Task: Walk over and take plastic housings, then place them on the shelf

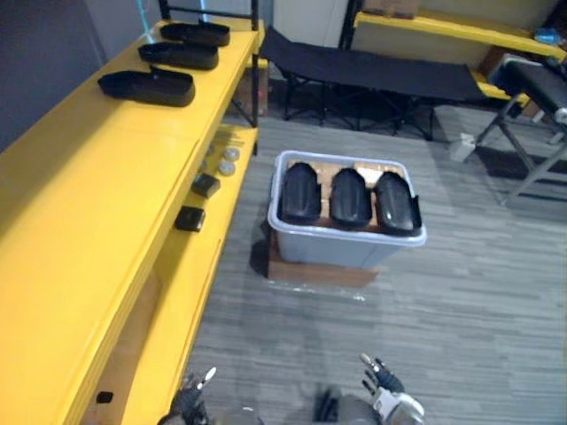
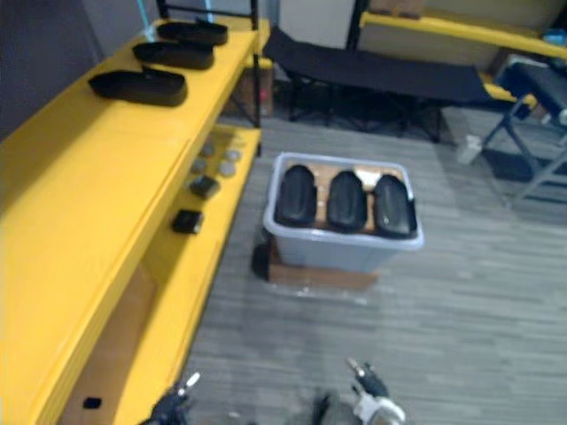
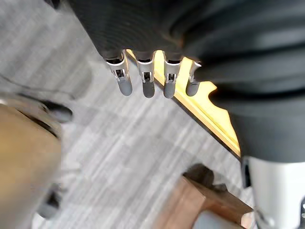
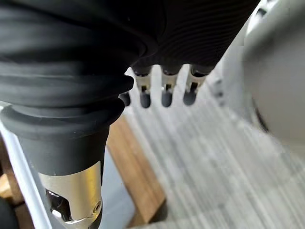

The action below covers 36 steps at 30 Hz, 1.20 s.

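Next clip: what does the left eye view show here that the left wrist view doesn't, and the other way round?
Left eye view: three black plastic housings side by side in a grey bin on the floor, three more housings on top of the yellow shelf, and the right robot hand low in frame. Left wrist view: the left robot hand up close, fingers straight, holding nothing. Both: the left robot hand, the yellow shelf and the grey floor.
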Motion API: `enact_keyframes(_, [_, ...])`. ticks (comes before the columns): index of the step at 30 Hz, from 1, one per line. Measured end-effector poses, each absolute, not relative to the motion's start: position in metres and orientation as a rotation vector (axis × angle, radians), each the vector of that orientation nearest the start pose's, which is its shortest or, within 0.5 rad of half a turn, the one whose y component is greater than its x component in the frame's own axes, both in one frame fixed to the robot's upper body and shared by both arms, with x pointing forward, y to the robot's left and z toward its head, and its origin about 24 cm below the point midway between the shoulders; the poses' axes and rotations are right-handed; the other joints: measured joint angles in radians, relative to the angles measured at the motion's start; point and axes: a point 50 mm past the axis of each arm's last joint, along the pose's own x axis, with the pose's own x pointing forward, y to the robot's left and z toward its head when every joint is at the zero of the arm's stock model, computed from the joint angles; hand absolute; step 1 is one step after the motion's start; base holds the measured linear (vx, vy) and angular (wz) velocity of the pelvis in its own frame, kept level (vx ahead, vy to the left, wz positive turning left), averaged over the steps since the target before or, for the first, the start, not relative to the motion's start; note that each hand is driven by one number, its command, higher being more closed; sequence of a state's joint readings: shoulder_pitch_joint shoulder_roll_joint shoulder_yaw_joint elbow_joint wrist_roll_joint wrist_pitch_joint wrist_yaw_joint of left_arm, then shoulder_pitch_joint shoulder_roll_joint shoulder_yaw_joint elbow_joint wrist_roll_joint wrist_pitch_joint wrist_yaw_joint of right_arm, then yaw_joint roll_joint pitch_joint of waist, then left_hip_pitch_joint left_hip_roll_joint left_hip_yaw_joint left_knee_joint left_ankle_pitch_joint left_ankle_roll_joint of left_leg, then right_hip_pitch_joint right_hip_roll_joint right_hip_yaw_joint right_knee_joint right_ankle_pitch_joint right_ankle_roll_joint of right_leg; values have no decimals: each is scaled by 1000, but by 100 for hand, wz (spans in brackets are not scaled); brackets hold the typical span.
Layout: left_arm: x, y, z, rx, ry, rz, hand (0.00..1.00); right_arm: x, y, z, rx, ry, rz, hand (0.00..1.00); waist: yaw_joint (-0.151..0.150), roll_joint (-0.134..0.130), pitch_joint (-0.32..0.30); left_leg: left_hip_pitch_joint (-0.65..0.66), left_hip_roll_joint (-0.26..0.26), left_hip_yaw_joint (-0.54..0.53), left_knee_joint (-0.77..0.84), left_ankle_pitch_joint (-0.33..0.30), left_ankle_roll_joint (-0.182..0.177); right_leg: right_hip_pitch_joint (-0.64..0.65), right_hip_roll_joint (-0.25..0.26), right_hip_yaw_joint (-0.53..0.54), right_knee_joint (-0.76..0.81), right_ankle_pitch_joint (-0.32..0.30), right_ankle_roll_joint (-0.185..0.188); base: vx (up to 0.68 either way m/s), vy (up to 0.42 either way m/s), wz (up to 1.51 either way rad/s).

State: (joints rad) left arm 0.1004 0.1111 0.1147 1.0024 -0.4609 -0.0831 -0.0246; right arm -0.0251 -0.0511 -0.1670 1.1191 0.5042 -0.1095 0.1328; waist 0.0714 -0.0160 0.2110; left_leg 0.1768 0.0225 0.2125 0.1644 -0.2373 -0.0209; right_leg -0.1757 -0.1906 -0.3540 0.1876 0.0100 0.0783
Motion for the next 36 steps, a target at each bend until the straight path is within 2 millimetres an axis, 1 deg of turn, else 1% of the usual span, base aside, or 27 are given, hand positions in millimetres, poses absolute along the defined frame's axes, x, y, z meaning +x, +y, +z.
enact_keyframes(1, [99,212,-154,-370,949,426,0,130,-187,-153,524,884,-344,0,0,-5,-1,15,-3,-6,4,-10,-13,-1,-6,1,-16,48,-11,247,-220,8])
enact_keyframes(2, [93,213,-155,-375,960,436,0,127,-186,-154,522,893,-343,0,0,-24,-4,38,-12,-14,5,-23,-34,1,-21,2,-11,131,-44,286,-357,4])
enact_keyframes(3, [84,217,-157,-372,985,457,0,120,-186,-156,522,914,-341,0,7,-44,-17,75,-21,-24,12,-55,-52,4,-30,0,43,101,-39,284,-378,-14])
enact_keyframes(6, [77,199,-163,-433,1034,479,0,134,-196,-151,417,897,-275,0,5,34,-35,54,72,-44,58,-78,-73,-14,68,-2,28,38,-69,240,-325,-30])
enact_keyframes(9, [71,200,-165,-460,1061,520,0,138,-196,-150,383,907,-232,0,3,39,-37,-24,110,-75,241,-57,-73,1,102,-1,23,8,-89,138,-282,-21])
enact_keyframes(11, [63,199,-168,-478,1088,560,0,133,-198,-152,364,932,-223,0,3,47,-42,-113,144,-100,451,17,-79,55,132,-1,-13,-7,-99,88,-227,-10])
enact_keyframes(12, [60,199,-168,-488,1091,581,0,128,-199,-153,357,949,-225,0,2,49,-42,-170,177,-95,585,85,-80,92,149,2,-49,-9,-102,85,-160,-4])
enact_keyframes(14, [58,196,-169,-511,1090,593,0,123,-203,-155,342,976,-225,0,5,74,-40,-269,210,-88,748,57,-58,143,173,2,-94,-10,-104,108,-78,-3])
enact_keyframes(16, [59,191,-170,-526,1090,588,0,121,-208,-155,319,989,-228,0,14,87,-35,-320,177,-78,716,-5,-64,180,171,17,-119,-11,-105,-54,63,-24])
enact_keyframes(17, [58,189,-170,-530,1089,588,0,121,-208,-155,320,997,-227,0,33,87,-34,-324,135,-52,589,-20,-68,198,158,36,-128,-14,-100,-173,175,-40])
enact_keyframes(18, [59,189,-169,-523,1078,582,0,122,-206,-155,316,1000,-219,0,35,88,-34,-307,73,-43,332,-10,-82,208,143,54,-129,-25,-83,-117,191,-41])
enact_keyframes(19, [59,187,-169,-524,1074,579,0,124,-206,-155,314,999,-215,0,36,93,-33,-298,52,-42,224,4,-92,210,141,60,-130,-27,-79,18,175,-34])
enact_keyframes(20, [60,187,-169,-525,1071,581,0,125,-205,-155,311,999,-214,0,43,95,-31,-292,39,-41,177,58,-51,211,140,74,-133,-29,-76,213,149,-52])
enact_keyframes(21, [60,188,-168,-515,1068,574,0,124,-196,-156,310,1018,-188,0,62,89,-40,-256,17,-5,91,67,-45,230,134,82,-180,-19,-67,232,138,-46])
enact_keyframes(22, [63,188,-168,-513,1059,570,0,125,-193,-156,307,1020,-178,0,62,81,-43,-255,15,2,83,71,-39,231,131,76,-185,-8,-64,675,247,-40])
enact_keyframes(23, [84,195,-163,-500,993,537,0,120,-181,-159,248,1057,-117,0,81,41,-20,-200,-17,39,92,55,41,309,105,54,-234,7,-14,612,191,-8])
enact_keyframes(24, [93,197,-159,-492,958,528,0,122,-178,-159,252,1040,-111,0,81,23,-23,-190,-20,38,92,55,41,316,103,52,-233,4,-13,582,166,-8])
enact_keyframes(26, [101,200,-157,-455,941,493,0,135,-176,-155,240,998,-91,0,82,9,-25,-193,-20,38,92,54,42,314,102,51,-232,4,-13,122,29,-3])
enact_keyframes(27, [106,200,-156,-433,941,466,0,139,-176,-153,230,985,-81,0,81,3,-24,-188,-22,36,88,43,53,300,92,49,-194,-8,3,136,61,-6])
enact_keyframes(28, [111,198,-155,-433,935,456,0,145,-174,-151,217,973,-59,0,83,12,-21,-175,-17,12,77,10,54,268,76,40,-89,-62,49,109,78,2])
enact_keyframes(29, [112,194,-155,-436,936,446,0,146,-176,-151,193,973,-46,0,77,28,-12,-155,-12,-21,73,-20,64,231,63,23,37,-108,69,-47,86,42])
enact_keyframes(30, [123,192,-152,-412,916,415,0,141,-175,-151,98,969,31,0,62,36,9,-115,-9,-58,74,-17,57,175,9,-51,226,-186,37,-76,102,104])
enact_keyframes(31, [128,193,-150,-375,903,385,0,136,-162,-150,8,921,192,0,45,19,-2,-107,-11,-112,72,-15,55,174,-8,-86,196,-206,25,-117,45,277])
enact_keyframes(32, [150,203,-140,-315,858,333,0,164,-117,-122,-123,631,572,0,23,-65,-21,-167,-77,-276,107,-10,43,100,6,138,23,-12,30,56,-54,265])
enact_keyframes(33, [151,201,-141,-315,868,331,0,170,-112,-115,-143,574,649,0,33,-58,-23,-175,-78,-298,121,-12,33,124,10,132,-6,-26,32,84,-131,210])
enact_keyframes(35, [141,195,-146,-331,908,341,0,180,-100,-103,-153,496,751,0,40,-15,-20,-177,-59,-315,122,-20,19,163,34,106,-71,-12,20,175,-119,28])
enact_keyframes(36, [134,192,-149,-341,930,351,0,182,-87,-97,-177,461,829,0,50,-4,-24,-181,-52,-319,119,-19,17,182,36,100,-99,-7,20,170,-77,11])
